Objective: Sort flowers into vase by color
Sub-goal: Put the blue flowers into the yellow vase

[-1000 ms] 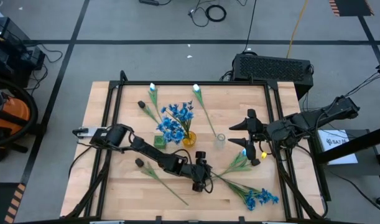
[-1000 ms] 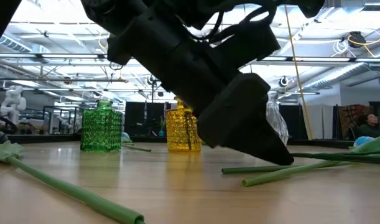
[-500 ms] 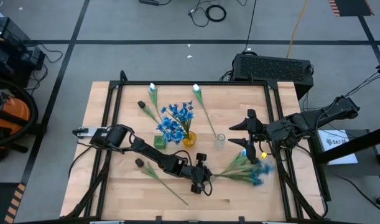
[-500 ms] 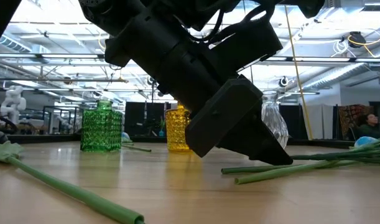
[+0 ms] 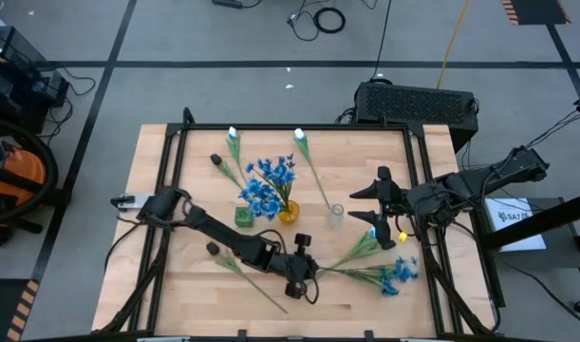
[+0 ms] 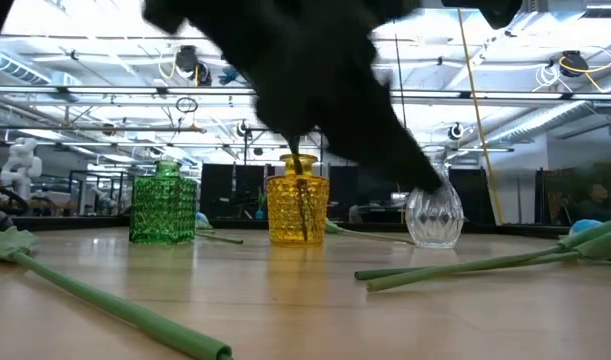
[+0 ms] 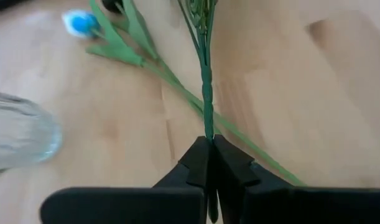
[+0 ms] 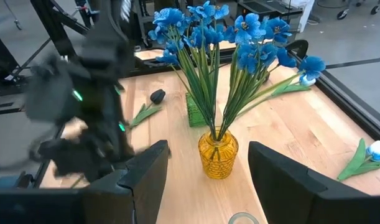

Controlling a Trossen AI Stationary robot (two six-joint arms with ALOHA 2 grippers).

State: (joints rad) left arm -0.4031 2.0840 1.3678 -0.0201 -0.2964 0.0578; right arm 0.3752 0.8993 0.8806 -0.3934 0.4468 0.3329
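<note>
My left gripper (image 5: 307, 275) is near the table's front middle, shut on the stem of a blue flower whose bushy cluster (image 5: 400, 274) lies toward the right edge. A pale-budded flower (image 5: 364, 245) lies beside it. The yellow vase (image 5: 288, 212) holds a blue bunch (image 8: 221, 37). The green vase (image 5: 243, 217) and the clear vase (image 5: 336, 213) stand on either side of it. Dark-budded stems (image 5: 247, 271) and white tulips (image 5: 302, 152) lie on the wood. My right gripper (image 5: 367, 186) hovers open at the right, holding nothing. My left gripper pinches the blue flower's thin green stem (image 7: 208, 130) near its bare end, between its two shut fingers. The fingers slant down from the table's left side and lie along the stem. The stem runs straight away from the fingertips, its held end lifted off the wood.
A long stem (image 6: 115, 312) with a dark bud lies near the front left. Another stem (image 7: 177, 84) crosses under the held one. A black box (image 5: 418, 103) sits beyond the far right corner. The table's metal frame rails (image 5: 171, 171) run along both sides.
My left gripper has shut on the blue flower's stem end and risen off the table. The flower has turned about that end: its blue cluster swung from the front right corner toward the far edge, then settled a little back toward the near edge.
</note>
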